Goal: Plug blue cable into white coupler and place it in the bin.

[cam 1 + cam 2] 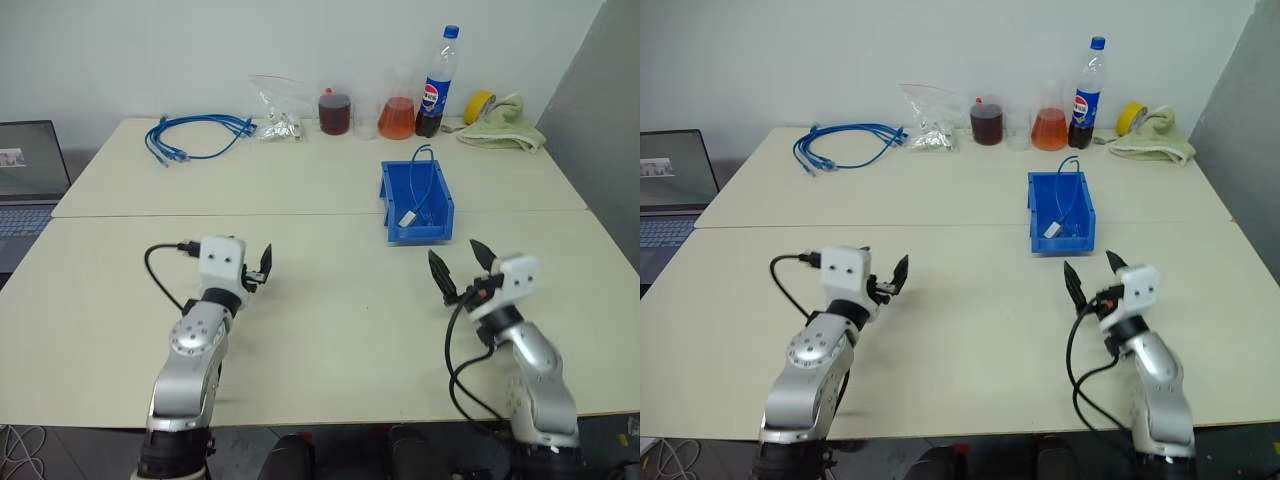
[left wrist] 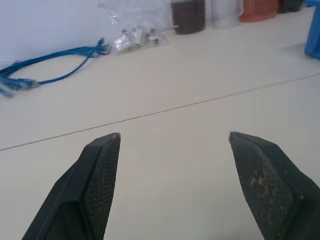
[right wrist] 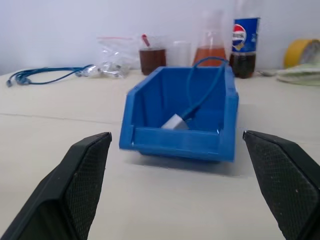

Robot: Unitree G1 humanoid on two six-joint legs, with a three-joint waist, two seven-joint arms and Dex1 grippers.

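The bin stands on the table right of centre, its low lip towards me. Inside it the blue cable loops up over the back wall and runs down into the white coupler, which lies on the bin floor. The right wrist view looks straight into the bin, with the coupler and the cable inside. My right gripper hovers open just in front of the bin, holding nothing. My left gripper is open and empty over bare table at the left, its fingers wide apart.
Along the table's far edge are a coil of several blue cables, a plastic bag of small parts, a jar of dark liquid, an orange flask, a cola bottle, yellow tape and a green cloth. A laptop sits left.
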